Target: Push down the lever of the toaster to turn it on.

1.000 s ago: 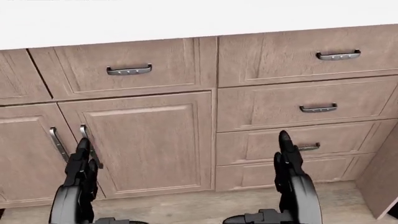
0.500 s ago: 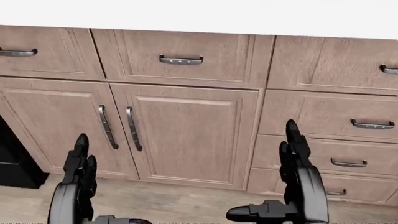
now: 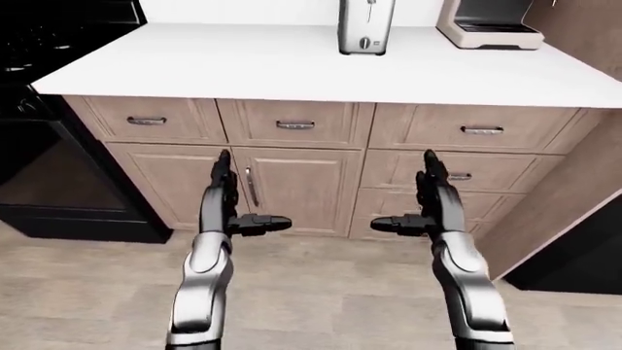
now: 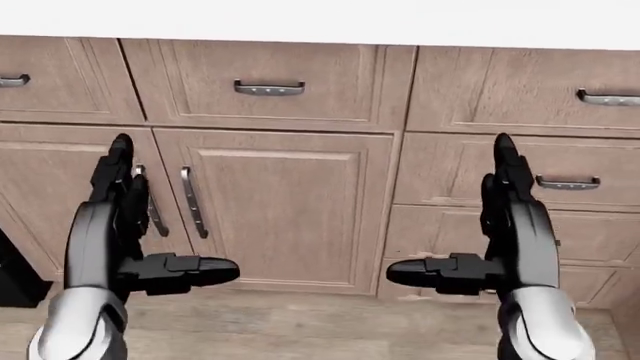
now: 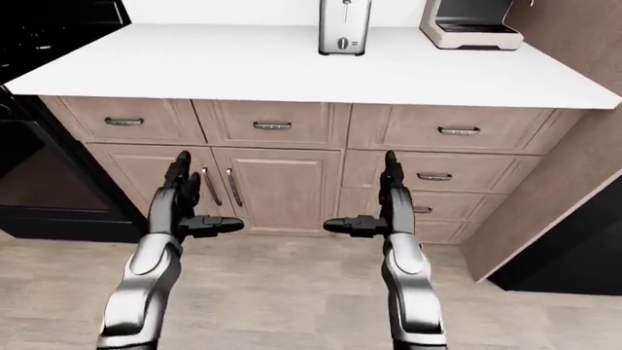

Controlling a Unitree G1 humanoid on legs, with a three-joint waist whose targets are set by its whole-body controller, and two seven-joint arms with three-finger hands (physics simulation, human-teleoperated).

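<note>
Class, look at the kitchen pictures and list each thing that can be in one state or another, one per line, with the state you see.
Silver toaster: upright on the white counter, untouched; lever position too small to tell.
Beige coffee machine: standing on the counter, right of the toaster.
Wooden cabinet doors: shut.
Wooden drawers: shut.
Left hand: open, empty.
Right hand: open, empty.

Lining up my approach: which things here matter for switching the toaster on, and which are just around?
For the job:
toaster, far side of the white counter
left hand, open
right hand, open

Just around:
coffee machine
black stove
cabinet drawers
</note>
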